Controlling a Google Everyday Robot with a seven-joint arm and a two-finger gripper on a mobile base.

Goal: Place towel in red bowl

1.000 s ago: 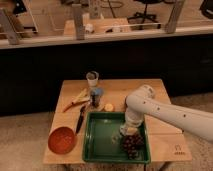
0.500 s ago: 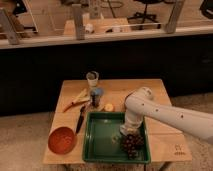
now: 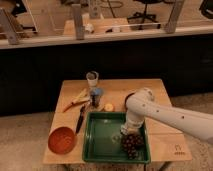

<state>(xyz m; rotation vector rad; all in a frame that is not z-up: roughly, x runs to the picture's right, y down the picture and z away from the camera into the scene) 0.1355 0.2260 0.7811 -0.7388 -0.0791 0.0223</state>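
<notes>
Single camera looks down at a wooden surface (image 3: 165,92) from the front. White arm (image 3: 170,116) comes in from the right edge and bends down into the green tray (image 3: 102,145).

End effector (image 3: 128,135) is low inside the tray, right half, just above the tray floor. It's pointing down and the wrist blocks the tip, so I cannot tell how far open it is or whether it has hold of anything.

Directly below and in front of it, in the tray's front-right corner, sits a dark bunch of grapes (image 3: 133,146). It looks to be touching or just under the end effector. It's in the tray, not in the bowl.

Red bowl (image 3: 61,139) is on the surface at front-left, just beside the tray's left wall and well apart from the grapes.

Other items behind the tray:
- cup (image 3: 92,78) upright near the back edge
- bluish can (image 3: 96,95) in front of the cup
- small yellow round thing (image 3: 108,107) just behind the tray's back wall
- yellow and orange strip-shaped pieces (image 3: 76,99) to the left of the can
- dark-handled utensil (image 3: 81,119) lying between bowl and tray, along the tray's left side

Behind the surface: dark wall, then a railed counter (image 3: 115,35) with small containers on it.
</notes>
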